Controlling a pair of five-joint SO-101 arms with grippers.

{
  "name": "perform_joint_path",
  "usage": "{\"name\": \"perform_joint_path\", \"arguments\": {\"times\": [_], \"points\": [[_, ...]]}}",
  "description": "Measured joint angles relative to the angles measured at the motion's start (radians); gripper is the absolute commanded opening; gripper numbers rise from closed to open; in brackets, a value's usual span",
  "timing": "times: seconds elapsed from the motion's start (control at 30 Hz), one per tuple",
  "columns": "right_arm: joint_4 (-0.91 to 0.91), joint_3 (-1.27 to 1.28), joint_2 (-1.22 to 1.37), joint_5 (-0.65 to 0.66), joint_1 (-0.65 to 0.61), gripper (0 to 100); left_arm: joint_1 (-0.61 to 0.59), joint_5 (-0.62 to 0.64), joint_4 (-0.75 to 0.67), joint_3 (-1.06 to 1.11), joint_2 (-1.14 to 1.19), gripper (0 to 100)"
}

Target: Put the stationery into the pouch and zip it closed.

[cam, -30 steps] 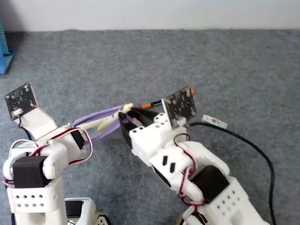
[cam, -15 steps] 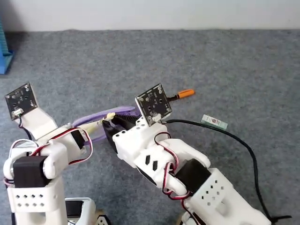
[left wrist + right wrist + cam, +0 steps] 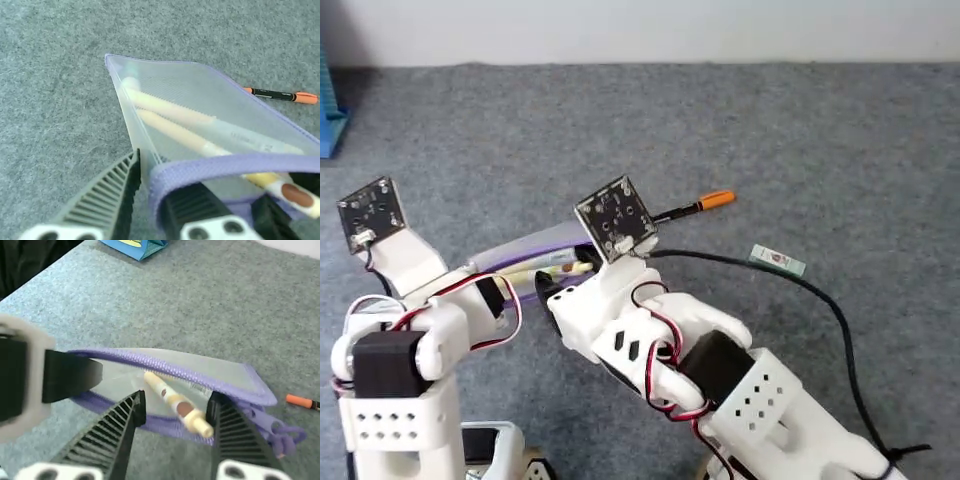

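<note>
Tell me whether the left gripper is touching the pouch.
Touching. The left wrist view shows the left gripper clamped on the pouch rim.

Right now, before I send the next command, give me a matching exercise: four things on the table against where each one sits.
1 pouch
2 cream pens
3 orange-capped pen
4 small flat packet

a loose on the carpet just beyond the pouch
b rim pinched in the left tool
c on the carpet, farthest from the pouch
d inside the pouch

Pairs: 1-b, 2-d, 3-a, 4-c.
</note>
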Motion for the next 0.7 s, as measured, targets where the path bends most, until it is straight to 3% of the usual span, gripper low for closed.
{"name": "perform_joint_path", "arguments": {"times": [0.2, 0.4, 0.47, 0.7], "points": [[0.183, -0.213, 0.002, -0.002, 0.048, 22.4, -0.006, 0.000, 0.000, 0.000, 0.000, 2], [0.278, -0.371, 0.002, -0.002, 0.169, 0.1, -0.008, 0.000, 0.000, 0.000, 0.000, 2], [0.295, -0.399, 0.002, -0.002, 0.199, 4.1, -0.008, 0.000, 0.000, 0.000, 0.000, 2], [0.336, -0.405, 0.002, -0.083, 0.212, 0.8, -0.008, 0.000, 0.000, 0.000, 0.000, 2]]}}
